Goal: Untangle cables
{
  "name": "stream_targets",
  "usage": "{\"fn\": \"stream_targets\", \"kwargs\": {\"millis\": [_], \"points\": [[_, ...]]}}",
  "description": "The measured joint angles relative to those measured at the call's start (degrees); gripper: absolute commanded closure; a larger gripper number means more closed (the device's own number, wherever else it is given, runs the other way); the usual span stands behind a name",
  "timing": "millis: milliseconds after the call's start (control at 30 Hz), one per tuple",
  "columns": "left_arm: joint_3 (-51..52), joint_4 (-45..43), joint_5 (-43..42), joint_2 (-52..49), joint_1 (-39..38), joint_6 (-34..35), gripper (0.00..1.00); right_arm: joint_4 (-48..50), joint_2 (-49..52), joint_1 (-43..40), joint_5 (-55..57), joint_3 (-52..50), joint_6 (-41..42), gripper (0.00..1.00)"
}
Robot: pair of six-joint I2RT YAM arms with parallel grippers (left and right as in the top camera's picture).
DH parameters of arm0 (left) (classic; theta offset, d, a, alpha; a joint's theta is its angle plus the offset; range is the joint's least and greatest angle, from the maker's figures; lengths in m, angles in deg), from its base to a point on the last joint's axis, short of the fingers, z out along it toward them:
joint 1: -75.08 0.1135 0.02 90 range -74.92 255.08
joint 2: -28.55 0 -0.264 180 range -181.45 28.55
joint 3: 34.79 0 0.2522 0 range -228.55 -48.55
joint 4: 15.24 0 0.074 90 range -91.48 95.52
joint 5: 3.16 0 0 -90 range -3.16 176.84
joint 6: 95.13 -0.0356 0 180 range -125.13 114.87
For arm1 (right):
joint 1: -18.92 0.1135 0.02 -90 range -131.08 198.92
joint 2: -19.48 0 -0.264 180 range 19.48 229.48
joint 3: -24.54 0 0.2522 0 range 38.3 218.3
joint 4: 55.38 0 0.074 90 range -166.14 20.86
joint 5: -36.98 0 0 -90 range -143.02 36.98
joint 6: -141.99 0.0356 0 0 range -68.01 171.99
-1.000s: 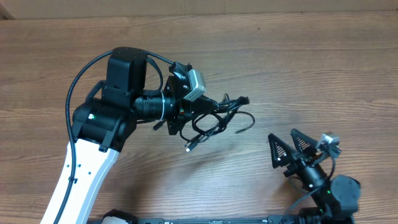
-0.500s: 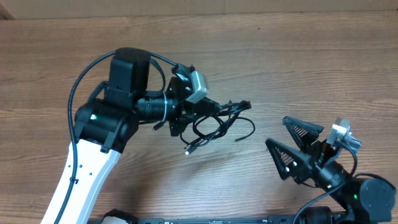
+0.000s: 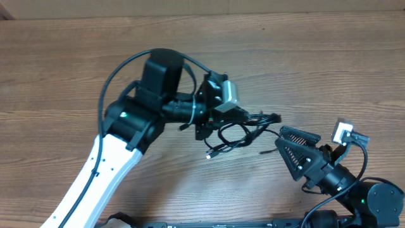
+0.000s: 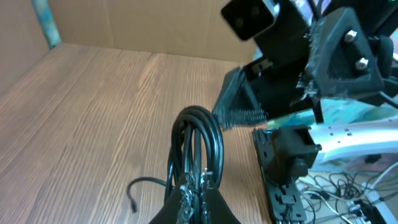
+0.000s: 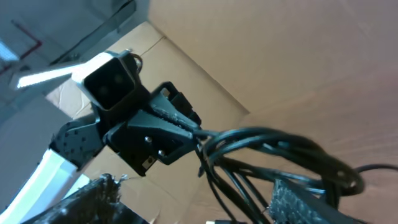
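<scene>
The cables (image 3: 237,134) are a tangled black bundle hanging well above the wooden table, mid-frame in the overhead view. One silver-tipped plug (image 3: 209,154) dangles at the lower left. My left gripper (image 3: 250,116) is shut on the bundle; in the left wrist view its tips (image 4: 200,186) pinch the cable loop (image 4: 199,134). My right gripper (image 3: 279,136) stands open at the right end of the bundle. In the right wrist view the cables (image 5: 273,155) run between its two fingers, close to the right pad (image 5: 298,199), and I cannot tell if they touch it.
A cardboard wall (image 3: 190,7) runs along the table's far edge. Below the near edge lie a black power strip (image 4: 286,180) and loose wires (image 4: 348,193). Bare wood (image 3: 329,63) stretches behind both arms.
My left arm has carried the cables to the right, up to the right gripper. The right gripper has risen and turned, and its fingers have drawn somewhat closer together.
</scene>
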Motion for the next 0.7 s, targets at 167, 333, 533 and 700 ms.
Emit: {"fn": "stream_targets", "kwargs": {"millis": [167,333,533,700], "points": [[0.02,-1.29,-0.04,-0.7,-1.44,0.61,0.96,-2.38,0.0,0.0,0.85,0.0,3.02,0.27],[0.02,-1.51,-0.02,-0.72,-2.73,0.68,0.96,-7.08,0.02,0.0,3.61,0.0,7.3,0.26],[0.0,-1.51,0.85,-0.83,-5.35,0.83,0.96,-7.06,0.02,0.0,4.76,0.0,10.67,0.27],[0.02,-1.49,2.86,-1.77,-7.15,0.9,0.96,-7.19,0.02,0.0,4.98,0.0,12.5,0.4]]}}
